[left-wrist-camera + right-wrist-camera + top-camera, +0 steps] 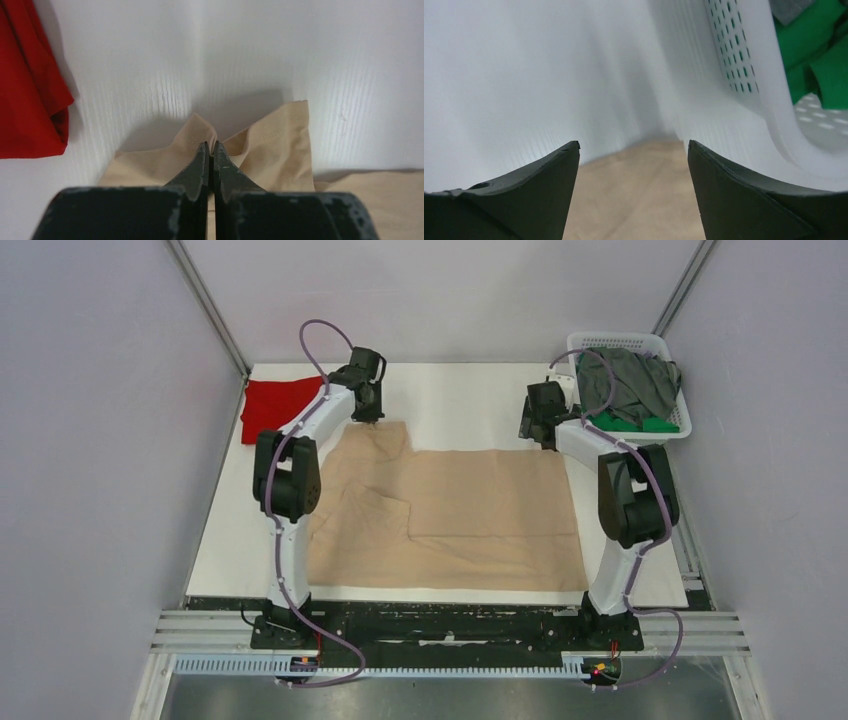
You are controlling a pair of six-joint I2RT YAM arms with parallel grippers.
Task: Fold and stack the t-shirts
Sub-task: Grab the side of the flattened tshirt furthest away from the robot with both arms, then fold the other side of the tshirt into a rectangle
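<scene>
On the tabletop [470,400], two shirts: tan shirt [480,510], red shirt [275,405]; two more in the basket [615,338], green shirt [630,424] largely under grey shirt [635,380]; left tool [210,145] grips tan shirt, right tool [633,145] wide

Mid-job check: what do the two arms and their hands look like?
The left arm and right arm match: white links with bulky black joints. A thin purple cable loops along each. The left hand has dark tapered fingers and a scuffed, paint-chipped body. The right hand has the same dark, wedge-shaped fingers.
</scene>
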